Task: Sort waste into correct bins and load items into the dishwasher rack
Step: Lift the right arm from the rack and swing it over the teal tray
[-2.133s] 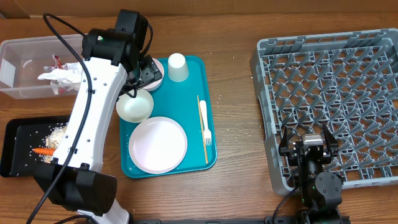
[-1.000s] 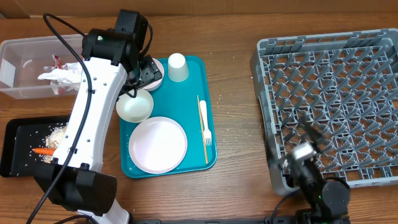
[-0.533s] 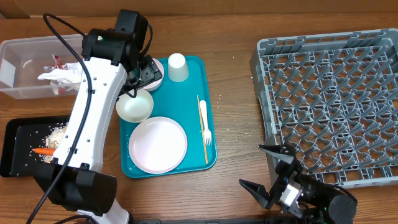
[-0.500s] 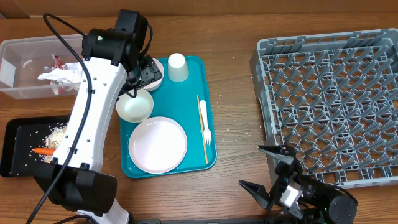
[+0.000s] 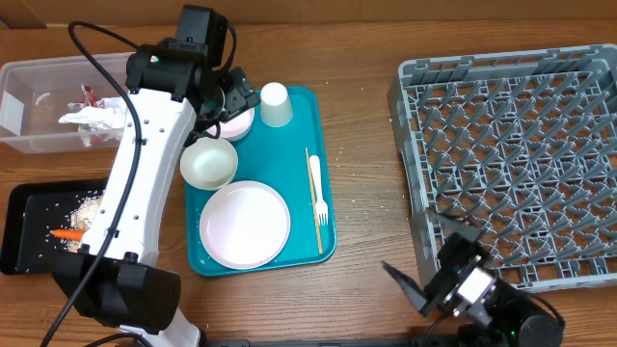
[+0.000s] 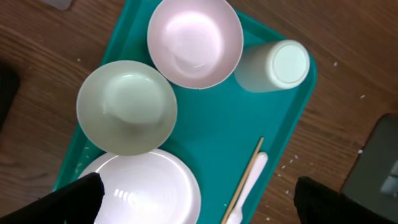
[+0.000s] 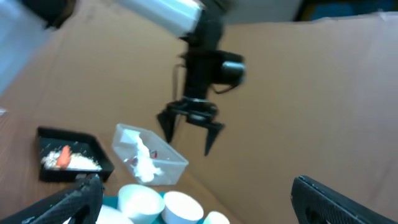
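**Teal plastic serving tray [image 5: 326,145] carries the dishes; both grippers gape**

Overhead: the left gripper [image 5: 239,101], jaws spread and holding nothing, hangs over one small white bowl [image 5: 241,125]. A second small white bowl [image 5: 209,164], a white round plate [image 5: 244,224], a small white cup [image 5: 276,103] and a slim pale fork [image 5: 316,188] also sit on the tray. Crumpled white napkins [image 5: 92,120] and a red-and-white wrapper [image 5: 89,94] lie in the clear rectangular tub [image 5: 29,140]. An orange carrot piece [image 5: 67,233] and beige crumbs [image 5: 89,207] lie in the shallow black tray [image 5: 24,207]. The right gripper [image 5: 434,260] – open, empty – tilts beside the near-left corner of the large grey pegged rack [image 5: 511,154].

Left wrist: the bowls, cup and plate edge show between wide-apart fingers.

Right wrist: blurred – fingers apart, with the tub and black tray beyond.
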Motion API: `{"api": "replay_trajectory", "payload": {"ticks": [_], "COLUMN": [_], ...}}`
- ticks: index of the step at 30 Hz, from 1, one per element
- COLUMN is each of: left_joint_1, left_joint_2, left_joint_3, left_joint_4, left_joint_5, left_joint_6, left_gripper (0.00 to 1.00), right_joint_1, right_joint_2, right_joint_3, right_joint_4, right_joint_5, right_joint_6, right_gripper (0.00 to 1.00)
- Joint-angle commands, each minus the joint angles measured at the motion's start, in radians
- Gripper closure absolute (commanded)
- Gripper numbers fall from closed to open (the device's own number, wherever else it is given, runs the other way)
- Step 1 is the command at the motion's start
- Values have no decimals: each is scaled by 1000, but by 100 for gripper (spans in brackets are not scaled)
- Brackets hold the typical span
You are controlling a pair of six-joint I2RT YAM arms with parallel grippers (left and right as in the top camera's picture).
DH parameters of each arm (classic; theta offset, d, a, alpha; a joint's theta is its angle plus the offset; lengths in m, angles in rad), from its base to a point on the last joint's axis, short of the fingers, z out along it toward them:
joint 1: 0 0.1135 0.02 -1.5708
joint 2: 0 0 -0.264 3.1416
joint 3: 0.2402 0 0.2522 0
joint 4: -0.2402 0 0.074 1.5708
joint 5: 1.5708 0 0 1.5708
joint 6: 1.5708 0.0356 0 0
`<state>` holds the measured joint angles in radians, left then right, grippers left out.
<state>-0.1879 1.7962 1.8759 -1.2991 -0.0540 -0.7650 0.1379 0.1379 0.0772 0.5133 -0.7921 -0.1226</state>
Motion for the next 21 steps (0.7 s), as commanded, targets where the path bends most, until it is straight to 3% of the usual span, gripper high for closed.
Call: {"api": "replay_trajectory", "payload": {"ticks": [1, 6, 12, 18, 21], "left_joint_1": [109, 307, 493, 544, 544], "left_joint_2": [-5, -4, -4, -4, -4], "left_joint_3": [5, 5, 5, 5, 5], "left_joint_4": [5, -8, -18, 16, 13], "left_joint_5": [90, 209, 236, 105, -10], "left_joint_6": [-47, -47, -28, 29, 29], "left_gripper": [0, 0, 0, 0, 0], "right_joint_1": [-3, -3, -2, 49, 143], "right_joint_2": [58, 210, 502, 776, 930], "right_joint_3": [130, 289, 559, 853, 1030], "right_joint_4": [-74, -198, -374, -634, -824], "right_joint_5": [93, 92, -6, -11, 93], "right_joint_6": [72, 72, 71, 71, 71], "right_gripper": [0, 0, 0, 0, 0]}}
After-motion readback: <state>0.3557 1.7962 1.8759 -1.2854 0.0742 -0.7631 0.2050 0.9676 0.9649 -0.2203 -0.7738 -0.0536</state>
